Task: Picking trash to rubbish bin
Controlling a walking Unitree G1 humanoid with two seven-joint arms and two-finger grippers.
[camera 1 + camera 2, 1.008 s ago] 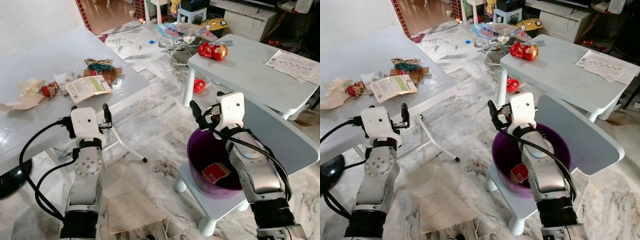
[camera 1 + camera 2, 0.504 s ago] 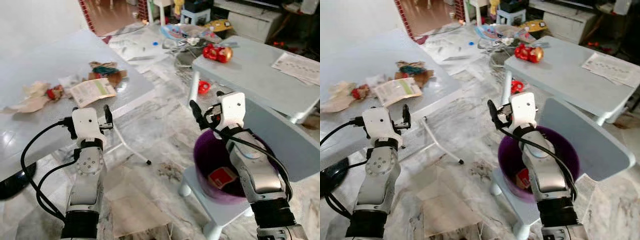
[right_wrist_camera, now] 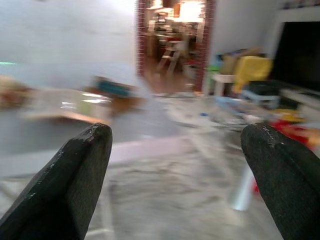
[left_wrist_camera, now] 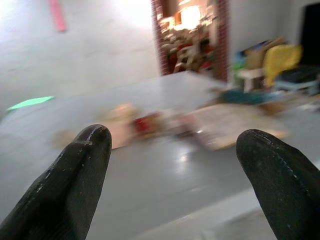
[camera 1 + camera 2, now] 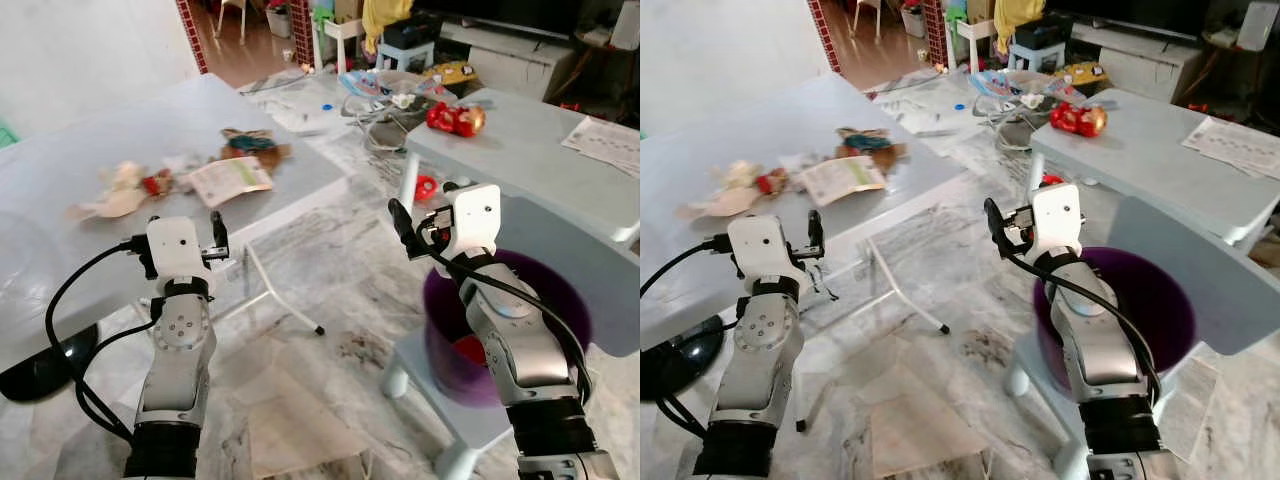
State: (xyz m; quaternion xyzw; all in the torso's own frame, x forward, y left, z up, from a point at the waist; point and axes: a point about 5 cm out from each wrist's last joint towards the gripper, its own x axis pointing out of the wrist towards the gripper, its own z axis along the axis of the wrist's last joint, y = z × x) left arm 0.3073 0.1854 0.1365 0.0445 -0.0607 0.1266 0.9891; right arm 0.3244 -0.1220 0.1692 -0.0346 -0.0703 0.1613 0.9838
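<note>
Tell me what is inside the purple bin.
Inside the purple bin, one red item lies at the bottom. The right arm crosses in front of the bin's near side, so the rest of the bottom is covered and cannot be judged.

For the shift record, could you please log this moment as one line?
left gripper: open, empty, facing trash on table | right gripper: open, empty | purple bin: beside right arm
</note>
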